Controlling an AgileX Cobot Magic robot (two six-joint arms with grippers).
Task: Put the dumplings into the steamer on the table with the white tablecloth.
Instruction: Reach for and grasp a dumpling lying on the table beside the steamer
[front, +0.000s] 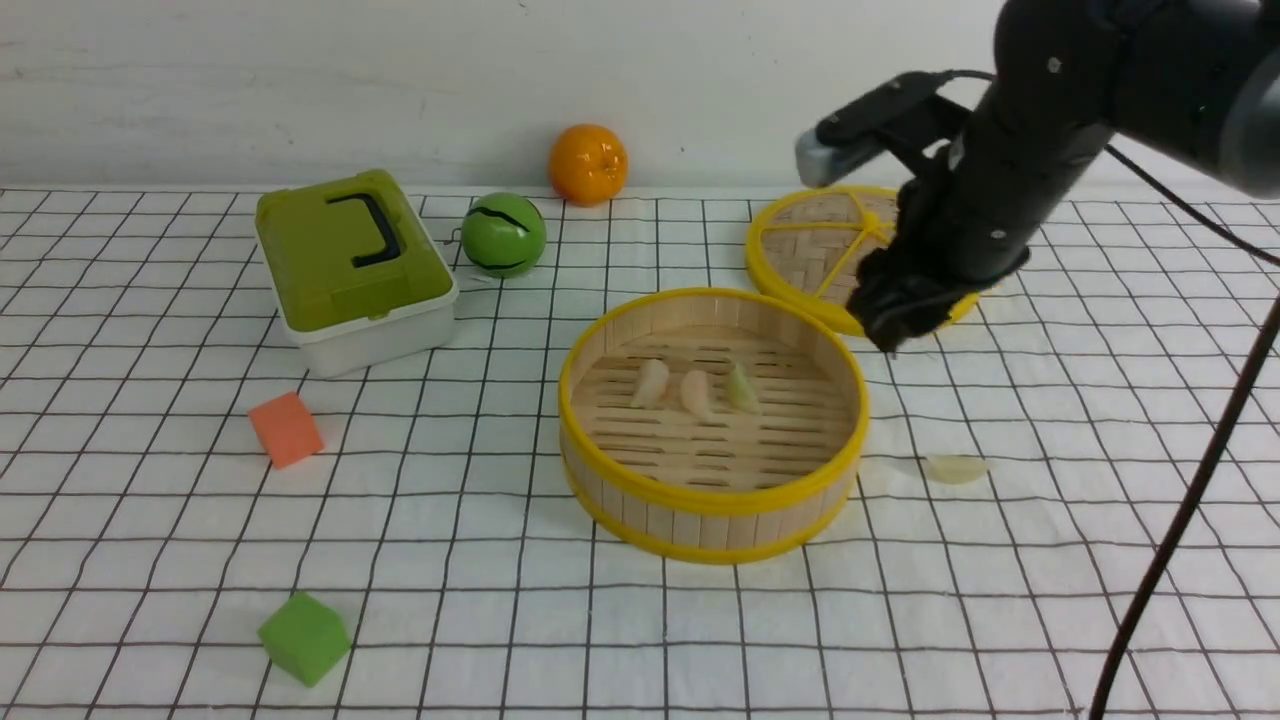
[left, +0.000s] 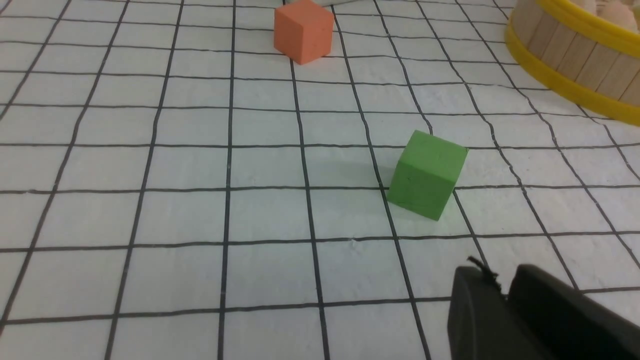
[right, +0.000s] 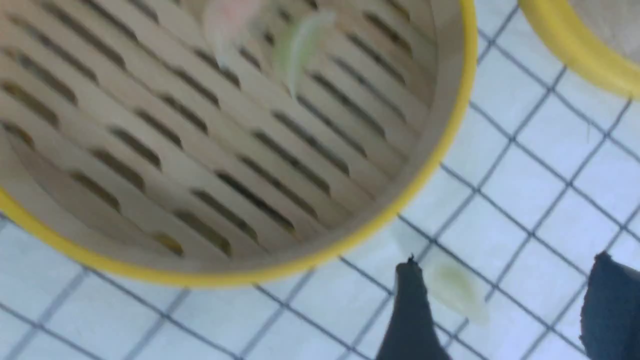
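Nearest the lens sits a green cube (front: 304, 637), no part of this job. Three dumplings (front: 697, 393) lie on the slatted floor of the steamer (front: 712, 500). The fourth dumpling (front: 957, 468) rests on the tabletop (front: 1050, 560), just right of the steamer's wall. The right end effector (front: 895, 318) hangs nearby, spread and empty. The left end effector (left: 502, 285) looks closed on nothing. That crescent is probably light, slick and squashy, so pinch gently across its plump middle.
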